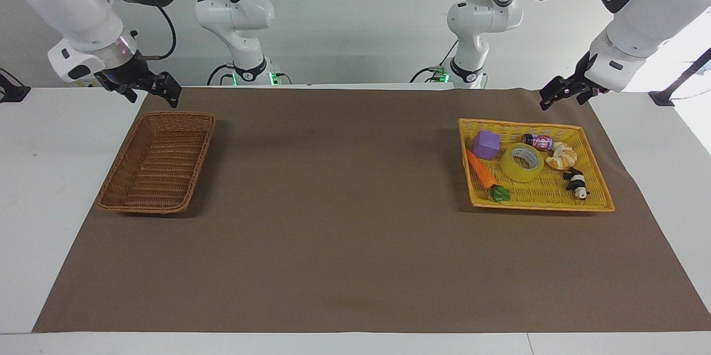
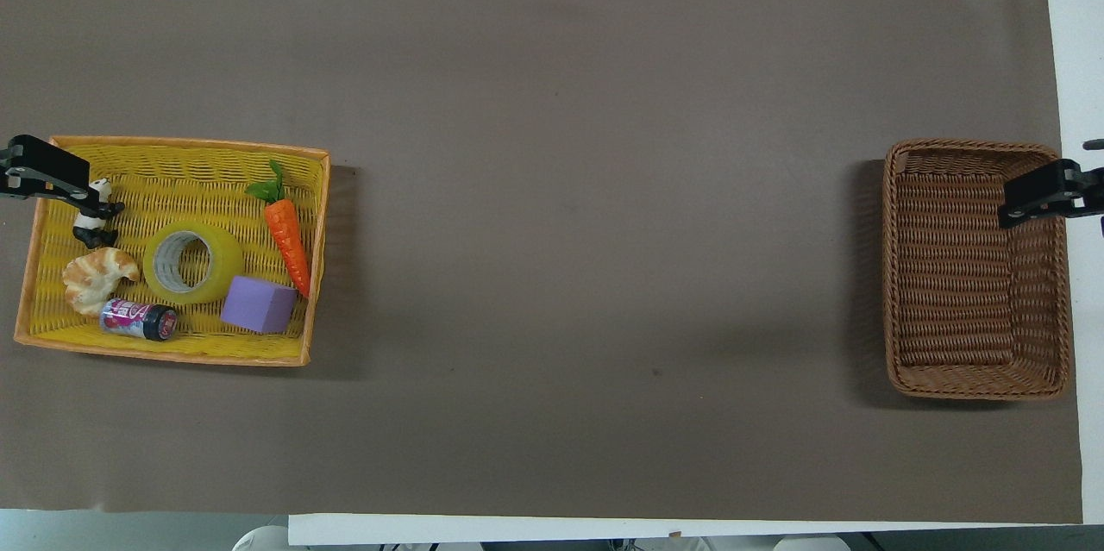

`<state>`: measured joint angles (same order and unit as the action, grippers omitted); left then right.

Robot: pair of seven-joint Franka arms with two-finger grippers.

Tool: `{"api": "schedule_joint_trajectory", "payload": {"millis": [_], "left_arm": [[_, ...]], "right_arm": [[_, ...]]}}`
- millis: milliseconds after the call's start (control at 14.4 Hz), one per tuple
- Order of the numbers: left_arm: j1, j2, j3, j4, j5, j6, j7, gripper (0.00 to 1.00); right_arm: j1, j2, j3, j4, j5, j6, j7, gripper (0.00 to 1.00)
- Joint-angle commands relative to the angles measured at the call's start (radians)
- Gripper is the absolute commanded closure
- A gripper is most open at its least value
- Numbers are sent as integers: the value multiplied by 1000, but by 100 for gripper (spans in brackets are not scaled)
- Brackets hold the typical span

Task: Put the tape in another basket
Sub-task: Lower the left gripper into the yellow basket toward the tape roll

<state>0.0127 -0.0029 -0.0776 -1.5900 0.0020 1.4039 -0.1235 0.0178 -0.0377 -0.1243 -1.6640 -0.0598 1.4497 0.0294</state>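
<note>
1. Our left tool (image 1: pixel 561 95) hangs above the robot-side edge of the yellow basket (image 1: pixel 600 191), holding nothing; we cannot tell how far it is open.
2. The tape (image 1: pixel 522 161) lies flat mid-basket, with the purple block (image 1: pixel 486 144), carrot (image 1: pixel 481 169) and croissant (image 1: pixel 562 155) near it: a wide grasp could snag them.
3. Our right tool (image 1: pixel 158 90) waits over the wicker basket (image 1: pixel 158 161), which stands well apart at the other end of the surface; the handover risks a drop.
</note>
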Motion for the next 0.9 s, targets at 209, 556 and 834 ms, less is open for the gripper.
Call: {"api": "schedule_joint_trajectory", "payload": {"millis": [209,556,834], "left_arm": [[36,-31,-2,-53,16,20,16,0],[202,-229,1,-643,12,547,176,0],[204,-169,-1,-778,12,741,243,0]], "right_arm": [[-9,-19,5,-20,1,-3,-23,0],[-9,-19,5,-20,1,-3,-23,0],[-9,-21,5,-20,1,-3,-23,0]]}}
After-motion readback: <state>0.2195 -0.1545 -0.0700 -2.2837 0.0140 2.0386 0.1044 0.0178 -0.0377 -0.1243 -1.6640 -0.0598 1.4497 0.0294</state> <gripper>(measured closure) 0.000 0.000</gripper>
